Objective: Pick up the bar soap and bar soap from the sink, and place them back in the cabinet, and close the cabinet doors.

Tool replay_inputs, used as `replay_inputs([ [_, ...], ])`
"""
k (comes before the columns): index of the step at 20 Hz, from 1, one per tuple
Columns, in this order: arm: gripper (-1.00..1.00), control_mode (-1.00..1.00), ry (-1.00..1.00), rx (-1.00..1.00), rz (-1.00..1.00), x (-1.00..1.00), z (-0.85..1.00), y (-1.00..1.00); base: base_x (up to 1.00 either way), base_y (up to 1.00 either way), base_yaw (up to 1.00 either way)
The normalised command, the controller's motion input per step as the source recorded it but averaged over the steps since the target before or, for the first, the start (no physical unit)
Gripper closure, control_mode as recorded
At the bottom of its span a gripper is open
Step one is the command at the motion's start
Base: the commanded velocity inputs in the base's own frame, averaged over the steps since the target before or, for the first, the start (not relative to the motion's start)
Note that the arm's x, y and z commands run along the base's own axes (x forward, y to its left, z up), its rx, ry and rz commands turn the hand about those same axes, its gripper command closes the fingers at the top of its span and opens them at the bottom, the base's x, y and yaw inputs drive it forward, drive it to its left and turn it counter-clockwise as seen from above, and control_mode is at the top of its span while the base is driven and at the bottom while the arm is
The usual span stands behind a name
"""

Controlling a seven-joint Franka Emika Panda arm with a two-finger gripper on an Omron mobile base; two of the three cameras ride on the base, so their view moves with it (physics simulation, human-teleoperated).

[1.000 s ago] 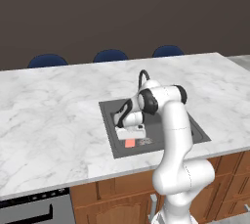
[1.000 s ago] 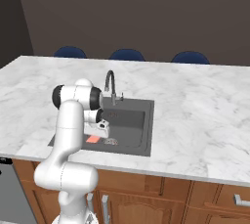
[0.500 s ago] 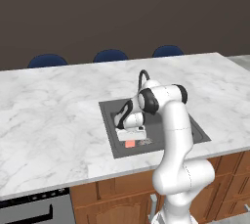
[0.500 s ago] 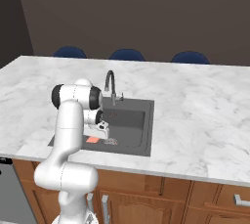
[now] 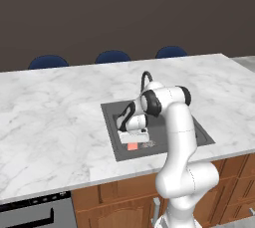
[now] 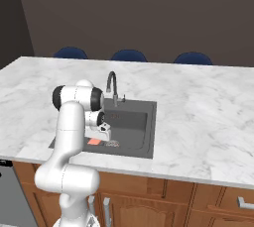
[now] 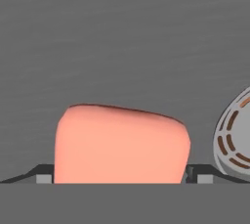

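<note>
Bar soap (image 7: 121, 145) lies flat on sink (image 5: 113, 137) floor, near-left corner, drain strainer (image 7: 235, 137) just beside. Gripper (image 7: 122, 179) lowered over it; jaws spread, straddling soap's long axis, not yet clenched.

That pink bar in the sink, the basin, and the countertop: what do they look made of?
The bar soap looks like matte, waxy soap: salmon-pink with rounded corners. The sink looks like dark grey matte composite or metal, with no shine to tell which. The countertop looks like polished marble: white with grey veins.
</note>
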Motion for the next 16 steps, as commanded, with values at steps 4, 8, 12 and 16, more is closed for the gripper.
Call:
replay_inputs([
  [4,-1.00,-1.00,0.00,0.00,0.00,0.00,-0.44,0.00,0.00,0.00,0.00],
  [8,-1.00,-1.00,0.00,0.00,0.00,0.00,-0.43,0.00,0.00,0.00,0.00],
  [12,-1.00,-1.00,-0.01,0.00,0.00,0.00,-0.57,0.00,0.00,0.00,0.00],
  [16,-1.00,-1.00,-0.02,0.00,0.00,0.03,-0.70,0.00,0.00,0.00,0.00],
])
